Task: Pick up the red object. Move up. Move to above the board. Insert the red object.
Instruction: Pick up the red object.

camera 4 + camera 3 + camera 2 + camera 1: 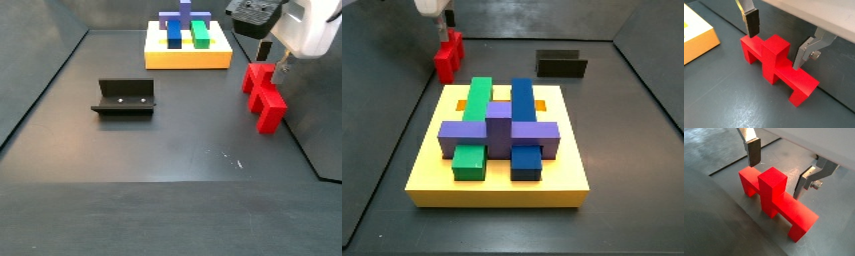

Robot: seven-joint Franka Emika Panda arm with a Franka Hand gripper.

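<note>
The red object stands on the dark tabletop, its upright stem between the open jaws of the gripper, not yet gripped. It looks rigid, light, w/ smooth flat faces, so probably best to pinch the stem on two opposite sides. Count: 1 red object, 1 board well apart from the jaws, 1 fixture.

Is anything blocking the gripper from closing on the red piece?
Nothing visible. The gripper is open, its fingers either side of the red piece's upright stem on the floor, with no other object between them.
</note>
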